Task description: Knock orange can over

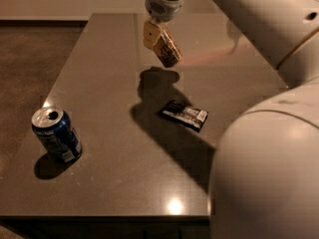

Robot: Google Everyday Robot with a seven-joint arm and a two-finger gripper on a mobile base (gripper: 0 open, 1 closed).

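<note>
The orange can (pixel 168 50) hangs tilted in the air above the far middle of the dark table (pixel 124 178), its top up-left and its base down-right. Its shadow lies on the table just below it. My gripper (pixel 153 35) comes down from the top of the camera view and is shut on the can's upper end. The can touches nothing on the table.
A blue can (pixel 56 134) with a white label stands upright near the table's front left. A flat black snack wrapper (pixel 184 115) lies in the middle, right of the shadow. My arm's pale body (pixel 264 173) fills the right foreground. The table's left edge drops to brown floor.
</note>
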